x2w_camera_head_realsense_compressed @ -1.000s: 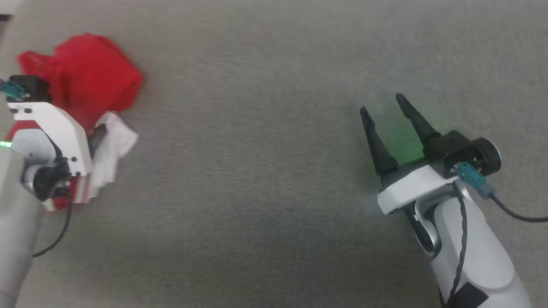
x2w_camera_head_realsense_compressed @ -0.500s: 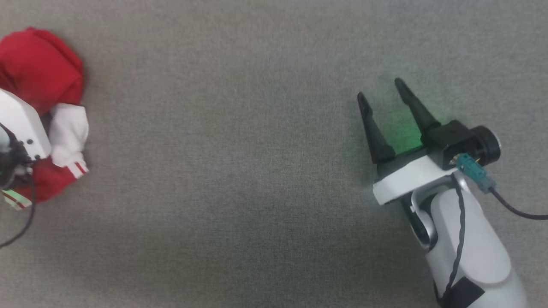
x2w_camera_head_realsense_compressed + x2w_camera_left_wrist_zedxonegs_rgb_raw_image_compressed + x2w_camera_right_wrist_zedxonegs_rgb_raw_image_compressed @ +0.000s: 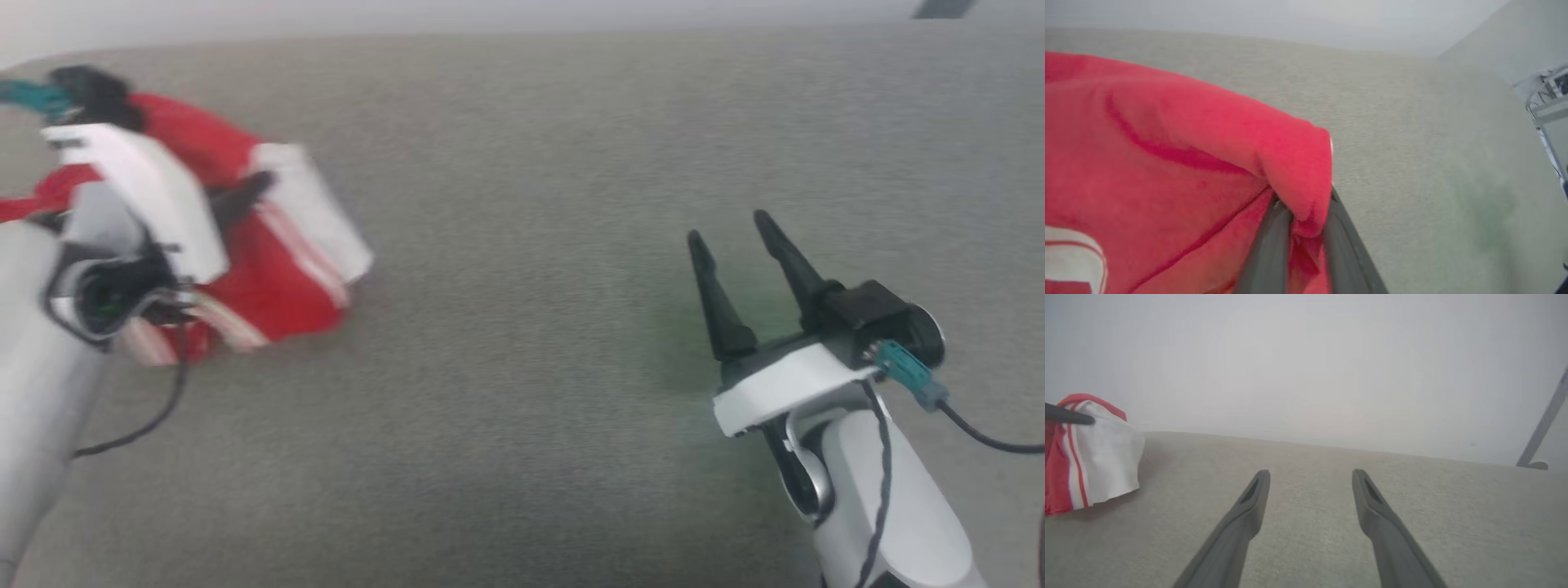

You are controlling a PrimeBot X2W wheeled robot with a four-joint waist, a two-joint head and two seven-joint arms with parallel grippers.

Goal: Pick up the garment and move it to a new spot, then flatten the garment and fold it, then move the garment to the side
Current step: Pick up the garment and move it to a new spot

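Red garment (image 3: 277,278) bunched near the tabletop's (image 3: 522,367) far-left corner, pinched by the left gripper (image 3: 1305,198).
Soft, light and floppy, it will likely sag; a hem or shoulder seam looks the best hold. The left jaws clamp a red fold, forearm angled over the heap. The right gripper (image 3: 729,227) hovers toward the right edge, jaws apart and empty.

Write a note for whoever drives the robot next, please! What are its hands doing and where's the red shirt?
Left gripper: shut on a red fold of the garment.
Right gripper: open, empty, over the right side of the grey surface.
Garment: bunched up at the left of the surface, hanging from the left grip; the pictures don't show whether its lower edge is fully off the surface.
Done: garment grasped.
Left: carry it to a new spot, flatten it, fold it, move it aside.
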